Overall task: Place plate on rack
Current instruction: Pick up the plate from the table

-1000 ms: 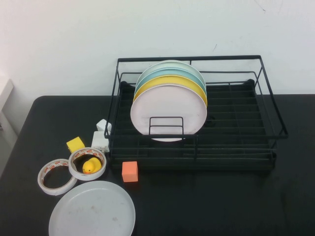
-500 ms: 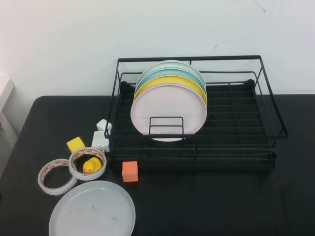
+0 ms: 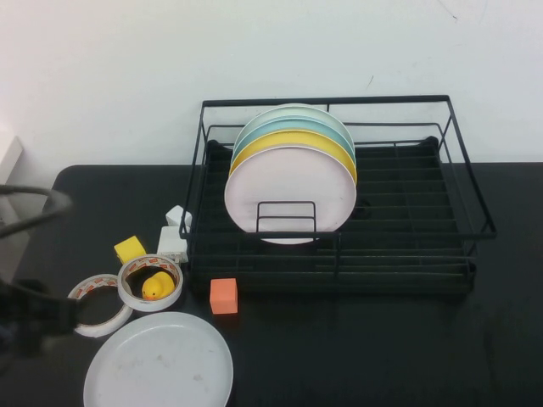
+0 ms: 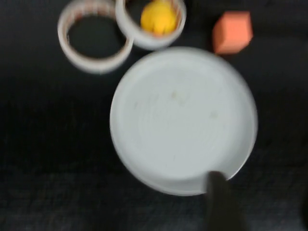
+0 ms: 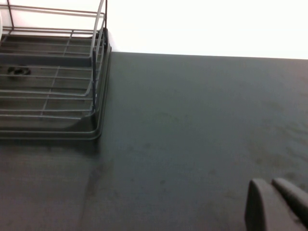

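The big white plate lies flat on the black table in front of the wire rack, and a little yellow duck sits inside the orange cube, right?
Not quite: the high view shows the small yellow duck inside a roll of tape, not the orange cube. The rest holds.

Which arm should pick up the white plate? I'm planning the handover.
Left. The left gripper hovers right beside the plate at the table's front left. The right gripper is over bare table, right of the rack.
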Robot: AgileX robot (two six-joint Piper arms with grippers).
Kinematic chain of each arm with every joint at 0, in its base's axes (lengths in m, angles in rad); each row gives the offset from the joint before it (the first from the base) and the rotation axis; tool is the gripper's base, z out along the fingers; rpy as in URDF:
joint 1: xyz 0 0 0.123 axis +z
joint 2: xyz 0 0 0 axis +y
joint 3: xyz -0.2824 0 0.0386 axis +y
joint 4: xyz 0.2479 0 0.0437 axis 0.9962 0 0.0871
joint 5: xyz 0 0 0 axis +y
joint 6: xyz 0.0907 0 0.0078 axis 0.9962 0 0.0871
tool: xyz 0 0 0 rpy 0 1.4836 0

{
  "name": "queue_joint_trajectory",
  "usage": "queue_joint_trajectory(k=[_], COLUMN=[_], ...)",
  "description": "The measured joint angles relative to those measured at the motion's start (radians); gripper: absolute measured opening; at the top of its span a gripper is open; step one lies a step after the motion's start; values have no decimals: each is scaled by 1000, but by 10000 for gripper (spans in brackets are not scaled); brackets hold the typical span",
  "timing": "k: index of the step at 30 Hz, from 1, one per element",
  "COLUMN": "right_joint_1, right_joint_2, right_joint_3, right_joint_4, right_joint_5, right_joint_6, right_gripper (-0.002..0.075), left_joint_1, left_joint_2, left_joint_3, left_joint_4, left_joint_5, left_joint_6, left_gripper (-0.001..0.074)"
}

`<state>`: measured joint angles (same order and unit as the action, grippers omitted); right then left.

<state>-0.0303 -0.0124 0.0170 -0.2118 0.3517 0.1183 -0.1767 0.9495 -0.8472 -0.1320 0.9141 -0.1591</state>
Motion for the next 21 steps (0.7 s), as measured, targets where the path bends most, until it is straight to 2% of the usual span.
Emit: queue_joint_trajectory(k=[2, 3, 6, 13, 21], right_joint_1=[0, 0, 0, 0, 0], right_joint_2=[0, 0, 0, 0, 0], right_joint_3=[0, 0, 0, 0, 0], right_joint_4=[0, 0, 0, 0, 0], right_joint_5=[0, 0, 0, 0, 0], right_joint_6=[0, 0, 0, 0, 0], right_gripper=[-2, -2, -2, -2, -2], left_joint_1=[-28, -33, -37, -30, 110], left_joint_2=[80, 112, 223, 449, 625], left_joint_3=[-7, -8, -10, -12, -12], left_joint_4=[26, 33, 42, 70, 44], left_joint_5=[9, 9, -23, -98, -212], left_joint_6=[-15, -23, -50, -95, -101], left_gripper=[398, 433, 488, 456, 437])
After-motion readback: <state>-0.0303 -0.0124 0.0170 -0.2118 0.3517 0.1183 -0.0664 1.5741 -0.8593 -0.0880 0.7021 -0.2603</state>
